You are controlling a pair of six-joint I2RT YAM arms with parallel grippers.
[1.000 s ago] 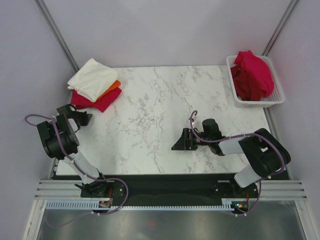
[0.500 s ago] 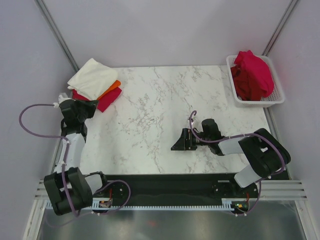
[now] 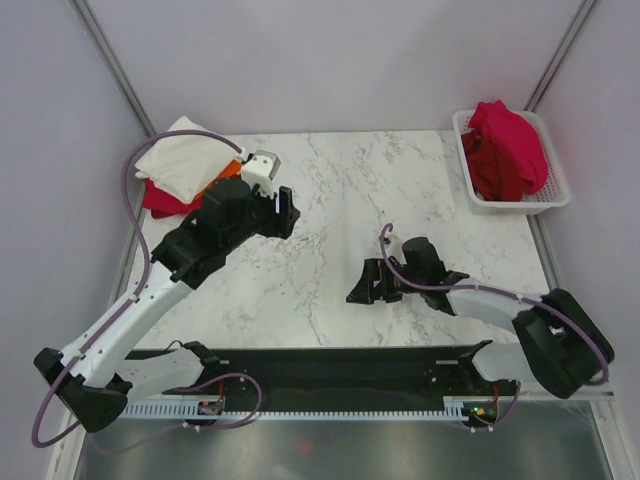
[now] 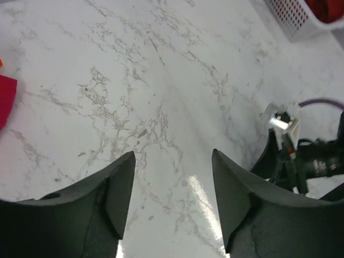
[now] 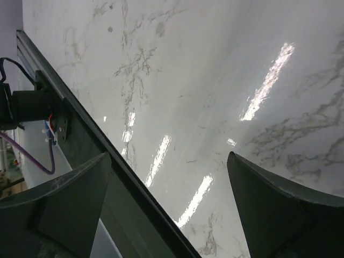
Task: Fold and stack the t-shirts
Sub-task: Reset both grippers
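Note:
A folded stack of t-shirts lies at the table's back left: a cream-white one on top, an orange one under it and a crimson one at the bottom. More crimson t-shirts are heaped in the white mesh basket at the back right. My left gripper hangs open and empty over bare marble, just right of the stack. In the left wrist view its jaws stand apart, with a crimson edge at the far left. My right gripper stands open and empty near the table's middle.
The marble table is bordered by a dark rail at its near edge, close under my right gripper. The left wrist view shows the basket's corner and my right arm's wrist ahead.
My left arm has swung from the table's left edge out over the marble, right of the stack, and its jaws have opened. The right arm has barely shifted.

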